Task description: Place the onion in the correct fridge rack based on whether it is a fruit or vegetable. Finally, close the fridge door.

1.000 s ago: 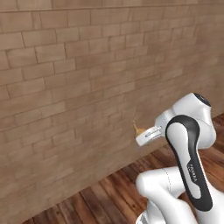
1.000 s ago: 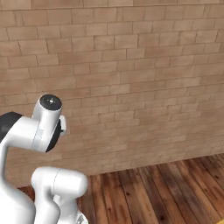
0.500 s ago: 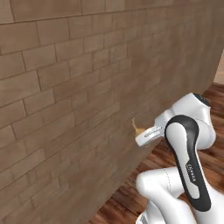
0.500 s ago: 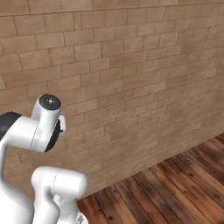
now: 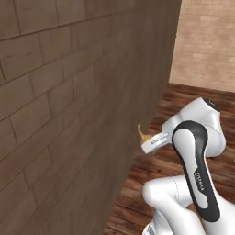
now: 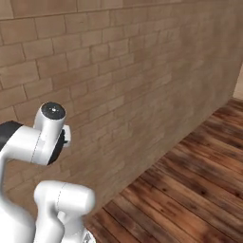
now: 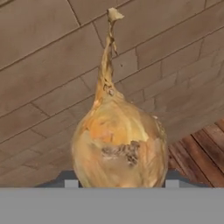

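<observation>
One onion (image 7: 119, 142), golden-brown, papery, with a darker scuffed patch low on its front and a long thin dried stem running up to a pale curled tip. Sits between the two finger tips (image 7: 71, 183) of the gripper (image 7: 119, 181) in the hand view, a small dark tip showing at each flank of the bulb, pressed against its sides; jaws narrowed onto the bulb, gripping it. Held up in the air, well clear of the floor, stem pointing away from the hand. Seen from the left base view as a small tan sliver with a pointed tip (image 5: 142, 133) poking out past the pale end of the hand (image 5: 153, 143), just beside the corner of the brick wall (image 5: 69, 114); whether touching that wall or slightly apart, cannot tell. Behind the onion in the hand view, brown brick courses slanting across, with a wedge of dark wooden floor at the lower right. White arm with dark joint covers rising from the lower right of the left base view and from the lower left of the right base view (image 6: 42, 142). Reddish-brown plank floor (image 6: 190, 190) running along the foot of the wall, and a paler brick wall (image 5: 206, 41) farther back past the corner.
</observation>
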Robot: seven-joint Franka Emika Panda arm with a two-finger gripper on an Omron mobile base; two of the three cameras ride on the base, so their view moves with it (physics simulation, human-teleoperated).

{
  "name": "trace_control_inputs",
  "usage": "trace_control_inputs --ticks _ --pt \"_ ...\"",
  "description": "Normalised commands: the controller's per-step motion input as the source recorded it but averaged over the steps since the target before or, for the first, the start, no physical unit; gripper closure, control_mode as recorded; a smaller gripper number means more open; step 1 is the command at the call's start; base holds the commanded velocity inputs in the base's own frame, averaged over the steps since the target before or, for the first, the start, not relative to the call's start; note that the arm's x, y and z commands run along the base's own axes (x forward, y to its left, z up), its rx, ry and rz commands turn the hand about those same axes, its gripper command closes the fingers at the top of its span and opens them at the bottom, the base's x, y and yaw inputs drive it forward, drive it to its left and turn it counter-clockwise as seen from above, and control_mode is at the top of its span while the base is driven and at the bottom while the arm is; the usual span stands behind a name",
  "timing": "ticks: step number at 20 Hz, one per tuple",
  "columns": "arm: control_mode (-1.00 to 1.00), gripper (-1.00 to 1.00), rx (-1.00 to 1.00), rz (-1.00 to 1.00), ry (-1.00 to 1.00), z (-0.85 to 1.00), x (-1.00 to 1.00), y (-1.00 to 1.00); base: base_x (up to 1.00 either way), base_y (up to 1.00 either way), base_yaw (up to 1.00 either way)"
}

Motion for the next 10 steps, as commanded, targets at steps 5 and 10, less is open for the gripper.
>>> trace_control_inputs --ticks 5,10 --pt "1.00 1.00 0.00 0.00 0.00 0.00 0.00 0.00 0.80 -0.60 -0.50" --pt "1.00 1.00 0.00 0.00 0.00 0.00 0.00 0.00 0.76 -0.73 -0.48"
